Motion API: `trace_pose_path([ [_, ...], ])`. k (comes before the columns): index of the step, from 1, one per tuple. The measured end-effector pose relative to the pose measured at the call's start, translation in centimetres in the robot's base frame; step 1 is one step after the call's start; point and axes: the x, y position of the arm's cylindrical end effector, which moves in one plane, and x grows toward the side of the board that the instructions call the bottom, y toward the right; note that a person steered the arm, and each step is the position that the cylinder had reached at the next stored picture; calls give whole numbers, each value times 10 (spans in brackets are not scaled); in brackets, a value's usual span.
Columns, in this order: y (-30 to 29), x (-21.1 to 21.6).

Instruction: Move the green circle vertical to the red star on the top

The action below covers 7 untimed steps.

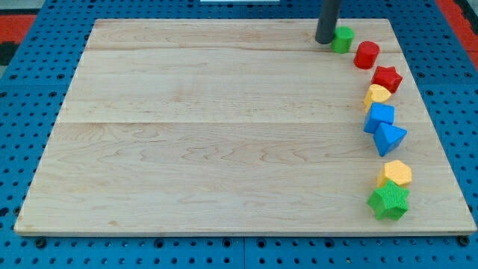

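While it has no jaws to open or close, my tip [326, 40] rests on the wooden board [209, 134] at the view's top, touching the left side of the green circle [343, 39]. Just right of that sits a red cylinder [367, 54], then the red star [387, 78]. Below curve a yellow block [377, 95], a blue cube [379, 116], a blue triangle [390, 137], a yellow hexagon [395, 173] and a green star [389, 201].

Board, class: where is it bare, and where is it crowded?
Bare: the whole board left of the blocks. Crowded: the right edge, from my tip beside the green circle down past the red star to the green star.
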Motion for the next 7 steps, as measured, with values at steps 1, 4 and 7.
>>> trace_pose_path([
  [1,19,-9],
  [4,150,9],
  [7,76,133],
])
